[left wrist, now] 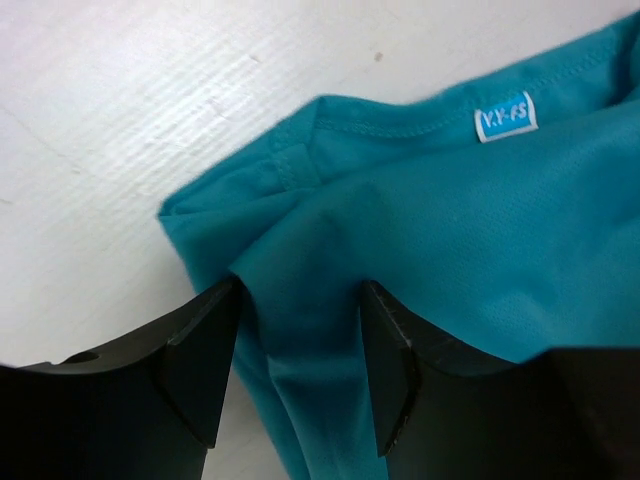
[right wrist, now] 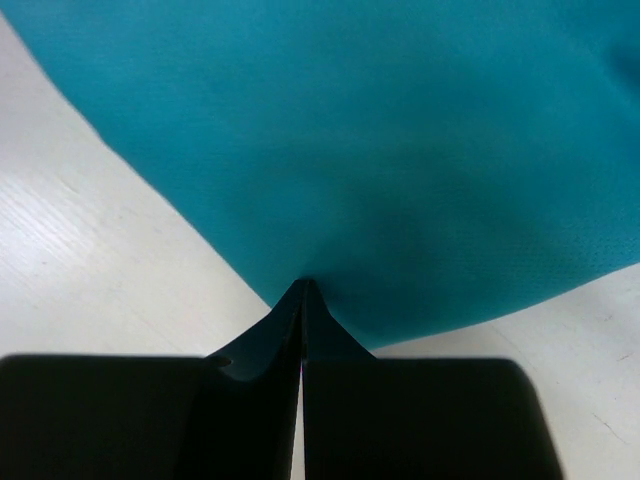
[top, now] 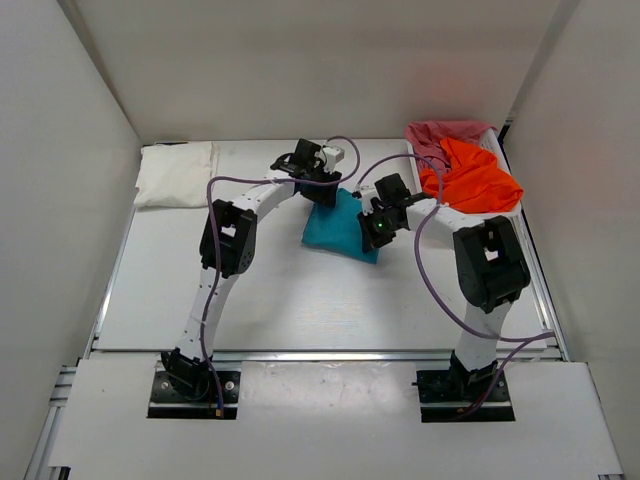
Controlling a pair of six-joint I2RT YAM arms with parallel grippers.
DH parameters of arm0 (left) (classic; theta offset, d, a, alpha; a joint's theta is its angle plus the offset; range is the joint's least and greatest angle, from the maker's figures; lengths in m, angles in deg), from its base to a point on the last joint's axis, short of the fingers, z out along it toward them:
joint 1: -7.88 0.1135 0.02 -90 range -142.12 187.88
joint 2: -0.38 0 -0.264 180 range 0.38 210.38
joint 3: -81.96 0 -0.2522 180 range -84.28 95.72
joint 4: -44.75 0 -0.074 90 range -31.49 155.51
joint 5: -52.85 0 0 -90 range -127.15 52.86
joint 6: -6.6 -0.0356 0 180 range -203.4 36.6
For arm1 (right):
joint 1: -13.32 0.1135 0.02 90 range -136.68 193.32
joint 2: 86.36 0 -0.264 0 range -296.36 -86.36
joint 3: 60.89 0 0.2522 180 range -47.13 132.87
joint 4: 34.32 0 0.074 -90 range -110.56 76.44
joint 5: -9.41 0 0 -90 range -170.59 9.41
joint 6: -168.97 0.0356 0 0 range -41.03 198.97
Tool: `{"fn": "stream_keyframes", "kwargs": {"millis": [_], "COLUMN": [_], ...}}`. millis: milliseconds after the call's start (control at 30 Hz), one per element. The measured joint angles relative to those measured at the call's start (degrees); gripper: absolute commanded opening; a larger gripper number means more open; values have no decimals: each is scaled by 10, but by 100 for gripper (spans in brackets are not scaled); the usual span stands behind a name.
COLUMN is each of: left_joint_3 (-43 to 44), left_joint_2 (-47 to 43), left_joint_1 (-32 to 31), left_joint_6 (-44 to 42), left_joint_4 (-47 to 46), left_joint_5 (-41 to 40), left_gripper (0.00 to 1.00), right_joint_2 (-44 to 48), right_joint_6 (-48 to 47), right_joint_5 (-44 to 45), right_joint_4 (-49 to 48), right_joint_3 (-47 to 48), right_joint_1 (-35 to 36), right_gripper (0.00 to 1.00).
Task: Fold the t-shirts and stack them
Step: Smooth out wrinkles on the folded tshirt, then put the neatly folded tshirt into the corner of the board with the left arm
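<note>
The teal-blue t-shirt (top: 340, 226) lies folded in the middle of the table. Its collar with a small label (left wrist: 505, 117) shows in the left wrist view. My left gripper (top: 326, 188) (left wrist: 300, 300) is at the shirt's far edge, open, with a raised fold of teal cloth (left wrist: 300, 340) between its fingers. My right gripper (top: 368, 208) (right wrist: 303, 287) is shut, with its tips resting on the teal shirt (right wrist: 400, 150) near its right edge. A folded white t-shirt (top: 176, 176) lies at the back left. The orange t-shirt (top: 472, 180) and the pinkish-red t-shirt (top: 445, 131) are heaped at the back right.
A white mesh basket (top: 498, 132) holds the orange and pinkish-red shirts in the back right corner. White walls close the table in on the left, back and right. Both arm bases are bolted at the near edge.
</note>
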Motion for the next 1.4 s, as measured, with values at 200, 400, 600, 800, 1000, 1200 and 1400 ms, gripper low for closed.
{"fn": "stream_keyframes", "kwargs": {"millis": [200, 400, 600, 800, 1000, 1200, 1400], "left_joint_3": [16, 16, -47, -156, -224, -239, -240], "left_joint_2": [0, -2, -65, -176, -189, -170, -162], "left_joint_1": [3, 4, 10, 14, 12, 12, 13], "left_joint_6": [3, 7, 11, 17, 27, 38, 48], "left_joint_4": [-11, -12, -13, 8, 23, 36, 32], "left_joint_5": [-55, -98, -84, -24, -5, 6, 22], "left_gripper": [66, 75, 99, 99, 99, 99, 96], "right_joint_2": [-14, -14, 4, 50, 53, 31, 7], "right_joint_6": [-6, -35, -48, -43, -24, -14, -2], "right_joint_5": [5, 21, 32, 33, 37, 54, 64], "right_joint_4": [1, 2, 3, 4, 7, 6, 5], "right_joint_3": [0, 2, 16, 19, 19, 19, 19], "right_joint_1": [-13, -13, -6, -15, -50, -74, -82], "right_gripper": [0, 1, 0, 2, 2, 2, 2]}}
